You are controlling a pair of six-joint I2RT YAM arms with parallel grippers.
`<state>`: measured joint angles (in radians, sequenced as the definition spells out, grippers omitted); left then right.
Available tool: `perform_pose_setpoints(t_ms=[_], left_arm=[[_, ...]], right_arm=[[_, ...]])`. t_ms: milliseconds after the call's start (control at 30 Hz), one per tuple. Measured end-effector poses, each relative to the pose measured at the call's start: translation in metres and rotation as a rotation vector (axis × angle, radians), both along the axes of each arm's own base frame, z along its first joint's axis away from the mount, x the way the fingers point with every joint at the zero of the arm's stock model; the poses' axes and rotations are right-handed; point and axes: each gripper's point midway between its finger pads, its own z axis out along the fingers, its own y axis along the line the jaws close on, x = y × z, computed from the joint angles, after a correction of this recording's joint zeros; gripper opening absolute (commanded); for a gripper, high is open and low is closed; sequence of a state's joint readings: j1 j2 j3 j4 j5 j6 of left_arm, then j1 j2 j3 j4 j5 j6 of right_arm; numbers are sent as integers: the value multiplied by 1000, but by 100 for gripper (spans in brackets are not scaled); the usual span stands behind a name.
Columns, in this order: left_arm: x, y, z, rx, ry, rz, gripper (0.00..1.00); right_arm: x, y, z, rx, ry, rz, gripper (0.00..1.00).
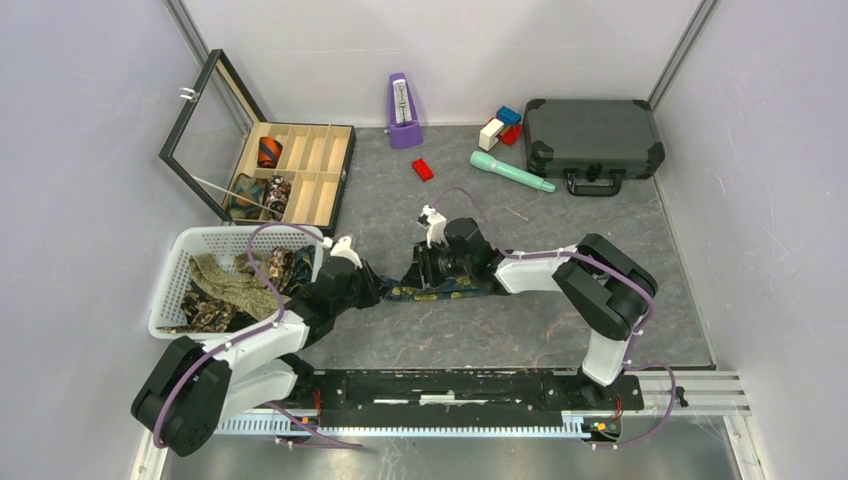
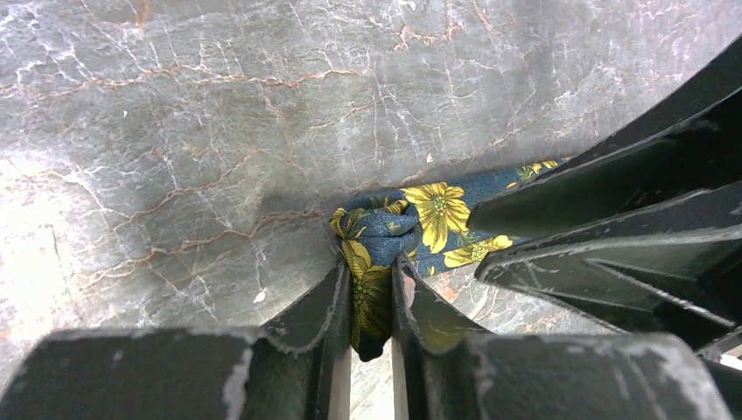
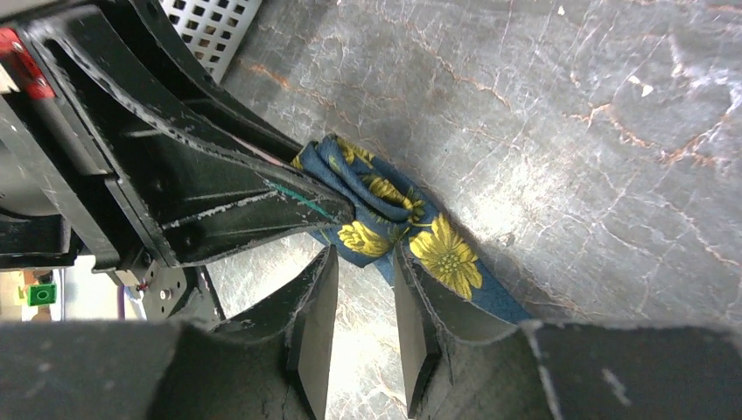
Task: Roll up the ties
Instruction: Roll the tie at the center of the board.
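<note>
A navy tie [image 1: 452,290] with yellow flowers lies on the grey marble table between my two grippers. My left gripper [image 1: 368,286] is shut on its bunched, partly coiled end; in the left wrist view the fabric [image 2: 372,302] is pinched between the fingers of the gripper [image 2: 367,262]. My right gripper [image 1: 415,270] faces it from the right. In the right wrist view the gripper [image 3: 363,255] is narrowly open with an empty gap, its tips at the tie [image 3: 389,214]. More loose ties [image 1: 225,285] fill the basket. Rolled ties [image 1: 270,152] sit in the wooden box.
A white basket [image 1: 172,300] stands at the left. A wooden compartment box [image 1: 318,165] with an open glass lid is behind it. At the back are a purple metronome [image 1: 403,112], a red block [image 1: 423,169], a teal tool [image 1: 512,172], toy blocks [image 1: 500,127] and a dark case [image 1: 592,138].
</note>
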<state>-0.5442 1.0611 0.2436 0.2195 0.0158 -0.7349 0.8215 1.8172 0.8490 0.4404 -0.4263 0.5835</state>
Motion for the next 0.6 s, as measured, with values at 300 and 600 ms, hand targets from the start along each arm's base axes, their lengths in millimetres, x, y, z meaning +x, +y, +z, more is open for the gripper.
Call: perform_pose_setpoints(t_ms=[300,600], left_arm=[[-12,4,-4,98,28,13,2],[-14,4,7,201,33,25,2]], right_arm=[[-2,-8,0,-14,-11,-12,36],[1,-12,-9,-68,-39,-28,33]])
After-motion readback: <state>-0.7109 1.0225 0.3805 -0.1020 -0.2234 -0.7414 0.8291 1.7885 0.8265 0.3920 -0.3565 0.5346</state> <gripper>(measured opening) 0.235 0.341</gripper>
